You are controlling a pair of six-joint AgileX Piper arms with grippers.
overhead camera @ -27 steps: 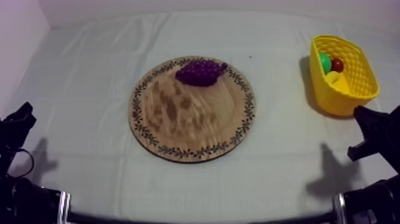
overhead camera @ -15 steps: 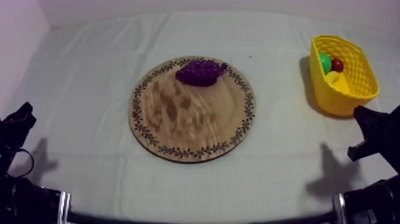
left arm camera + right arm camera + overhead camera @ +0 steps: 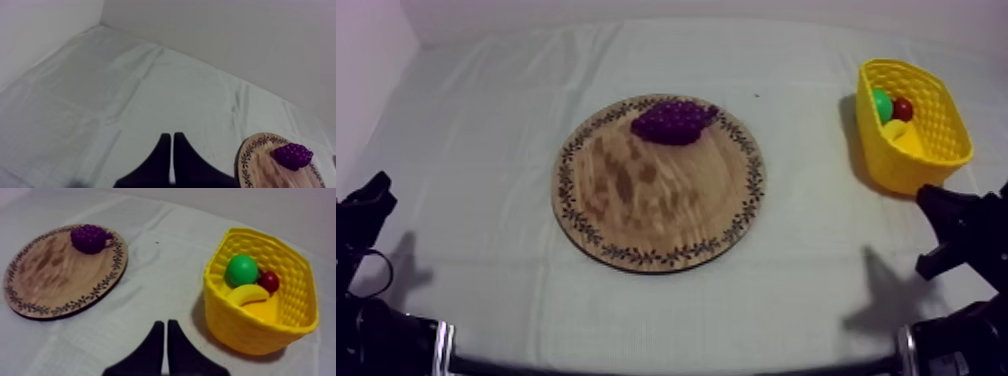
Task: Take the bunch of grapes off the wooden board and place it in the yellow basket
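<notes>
Bunch of grapes [image 3: 674, 121] lies at far rim of wooden board [image 3: 656, 215], well apart from yellow basket [image 3: 908, 172]. Left end effector [image 3: 172, 136] and right end effector [image 3: 166, 323]: fingers pressed together, gripping nothing.

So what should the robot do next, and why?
Probably the right gripper should open and reach toward the bunch of grapes. It is shut on nothing, well short of the wooden board where the grapes rest untouched, and the yellow basket stands on that arm's side.
</notes>
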